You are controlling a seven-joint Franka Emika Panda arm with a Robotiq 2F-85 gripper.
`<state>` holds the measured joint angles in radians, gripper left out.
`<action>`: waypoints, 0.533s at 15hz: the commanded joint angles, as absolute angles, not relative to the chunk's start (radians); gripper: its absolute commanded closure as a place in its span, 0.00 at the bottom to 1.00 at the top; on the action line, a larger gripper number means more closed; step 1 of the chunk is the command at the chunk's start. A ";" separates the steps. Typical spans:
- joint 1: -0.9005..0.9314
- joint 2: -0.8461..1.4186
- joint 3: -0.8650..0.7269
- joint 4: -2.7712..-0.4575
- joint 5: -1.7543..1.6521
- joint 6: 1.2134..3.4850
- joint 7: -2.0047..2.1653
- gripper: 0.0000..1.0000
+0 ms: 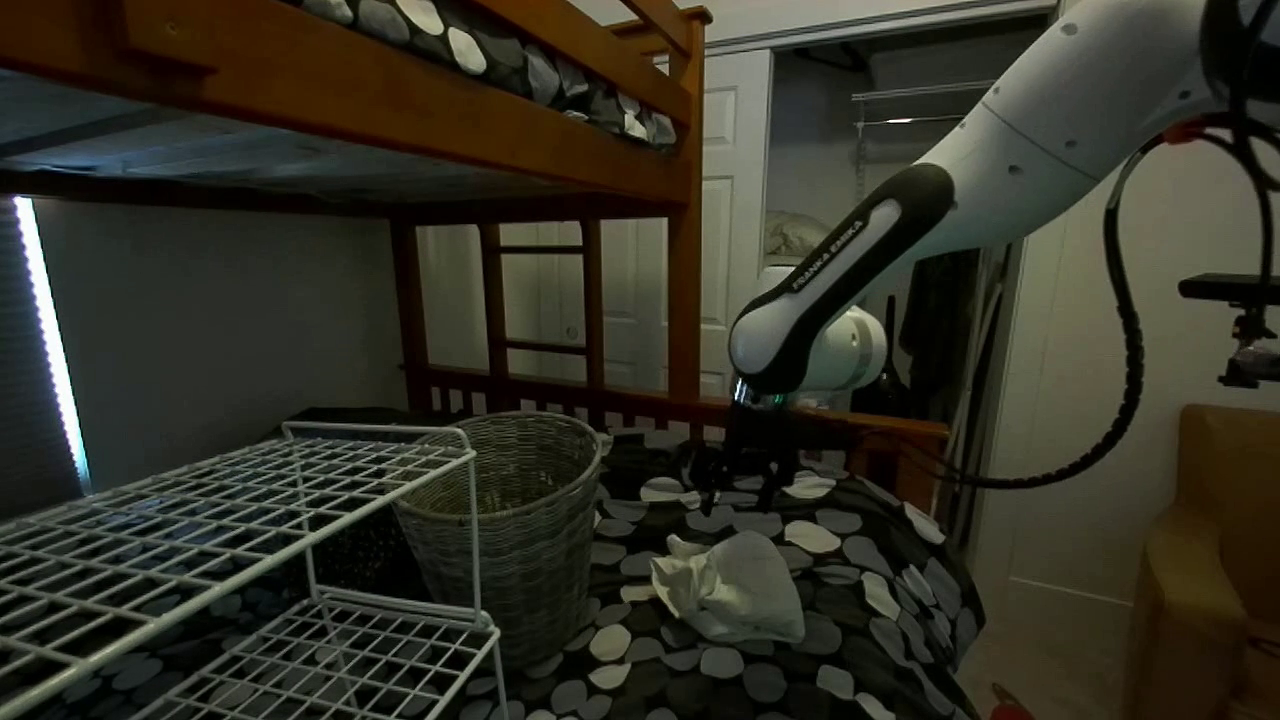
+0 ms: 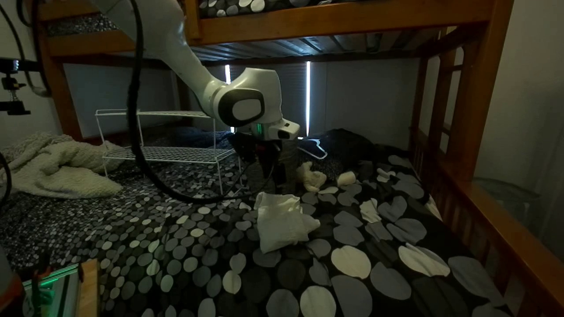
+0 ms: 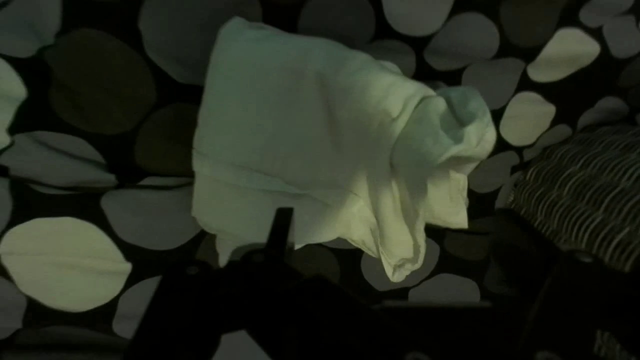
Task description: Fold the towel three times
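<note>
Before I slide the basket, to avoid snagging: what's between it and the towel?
Dotted bedspread shows between the basket and the towel in an exterior view.

The towel (image 1: 740,592) lies crumpled near a basket (image 1: 545,565).

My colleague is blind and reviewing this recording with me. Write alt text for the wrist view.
A rumpled off-white towel, bunched up at its right end, lies on a black bedcover printed with gray and pale dots. At the bottom, a dark tool finger overlaps the towel's lower edge in the picture; part of a woven basket shows at right.
</note>
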<state>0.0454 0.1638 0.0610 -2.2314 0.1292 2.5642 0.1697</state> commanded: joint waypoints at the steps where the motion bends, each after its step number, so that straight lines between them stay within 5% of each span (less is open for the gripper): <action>1: 0.077 -0.047 0.030 -2.404 -0.096 2.529 0.246 0.00; 8: 0.013 -0.328 0.081 -2.544 -0.336 2.523 0.340 0.00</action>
<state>0.0439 -0.1890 0.0582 -2.4548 -0.3012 2.5436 0.3286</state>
